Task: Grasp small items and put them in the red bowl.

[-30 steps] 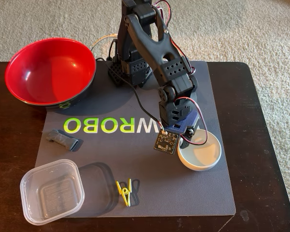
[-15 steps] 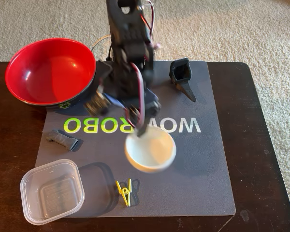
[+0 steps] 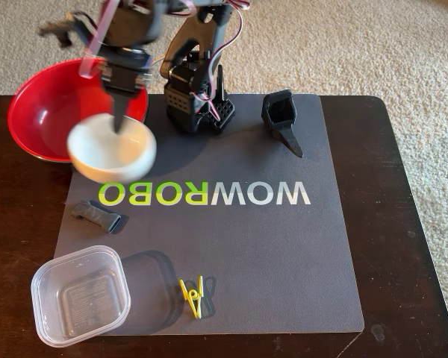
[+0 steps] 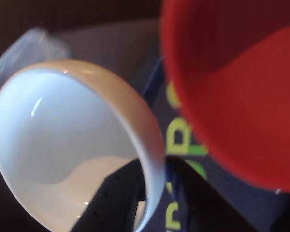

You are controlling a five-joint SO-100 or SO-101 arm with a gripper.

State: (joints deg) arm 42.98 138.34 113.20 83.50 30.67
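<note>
The small white round bowl has been swung from mid-mat to beside the large red bowl, clamped by the gripper; nothing is deposited yet.

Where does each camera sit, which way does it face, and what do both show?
Fixed view: above the table's front, looking down at the grey mat; arm partly visible.
Wrist view: rides by the pincer, looking along its fingers, which clamp the small white round bowl's rim.
Shared: white bowl, large glossy red bowl, green mat lettering.
</note>
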